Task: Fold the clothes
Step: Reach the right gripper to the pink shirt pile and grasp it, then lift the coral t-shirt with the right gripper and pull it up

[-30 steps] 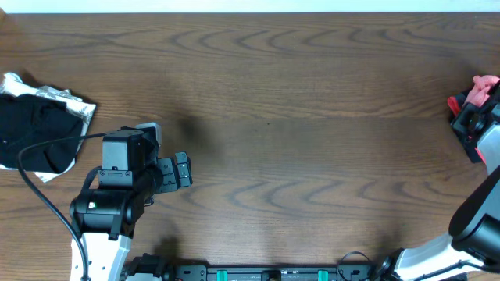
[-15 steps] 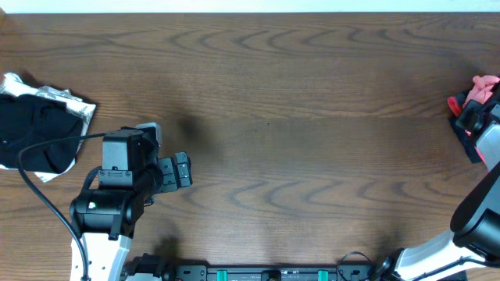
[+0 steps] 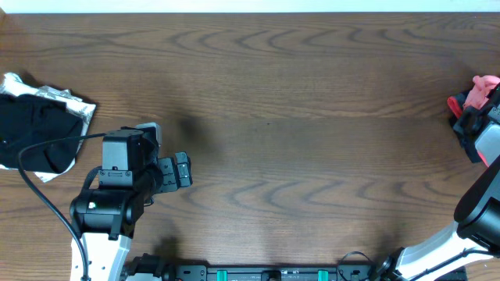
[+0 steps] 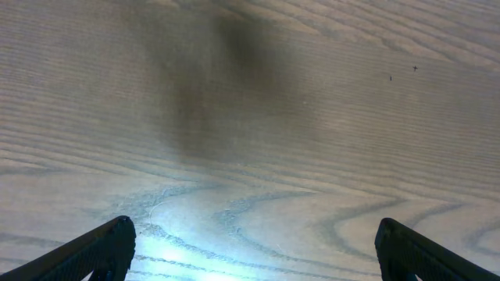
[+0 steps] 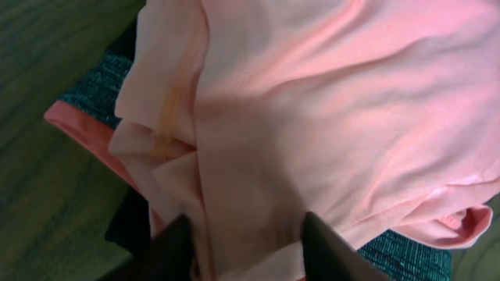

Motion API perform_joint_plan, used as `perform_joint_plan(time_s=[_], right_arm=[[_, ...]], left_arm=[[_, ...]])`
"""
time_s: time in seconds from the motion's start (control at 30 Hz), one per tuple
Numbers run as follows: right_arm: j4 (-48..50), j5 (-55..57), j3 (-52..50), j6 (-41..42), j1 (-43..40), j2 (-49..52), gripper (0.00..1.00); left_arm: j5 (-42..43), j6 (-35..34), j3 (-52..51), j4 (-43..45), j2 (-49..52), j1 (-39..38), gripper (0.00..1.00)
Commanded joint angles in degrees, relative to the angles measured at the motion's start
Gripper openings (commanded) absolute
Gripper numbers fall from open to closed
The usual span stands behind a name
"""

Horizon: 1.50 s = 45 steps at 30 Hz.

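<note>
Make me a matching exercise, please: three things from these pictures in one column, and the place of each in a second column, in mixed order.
Column one:
1. black soft garment
2. salmon-pink soft garment
3. left gripper with two dark fingers

Column two:
a. over bare wood, fingers wide apart
b. close below the right gripper, lying on a dark teal knitted fabric
c. near the left edge of the brown wooden table

Pairs: 1-c, 2-b, 3-a.
</note>
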Motion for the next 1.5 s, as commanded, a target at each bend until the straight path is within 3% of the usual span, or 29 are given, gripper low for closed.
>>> perform_joint_plan(time_s=[0.0,0.17,0.4,0.83,1.47], right_arm=[[0.15,1.07,0.92,0.07,-0.92,0.11,0.31],[0.11,1.05,0.92,0.09,-0.87,0.09,0.01],[-0.09,-4.07,1.86,0.5,0.17,-4.96,0.01],[-9.31,-24.2,14.88,-2.36,4.98,-29.11,0.01],[-13.62,-27.08,16.33,-2.34,16.35,-30.51,0.01]], left_arm=[[0.79,0.52,1.38,-0.11,0.11,0.15,0.98],[0.79,0.52,1.38,-0.11,0.11,0.15,0.98],[0.79,0.52,1.38,-0.09,0.11,0.15,0.98],[0.76,0.55,1.38,0.11,0.11,0.15,0.98],[0.76,0.52,1.38,0.11,0.11,0.15,0.98]])
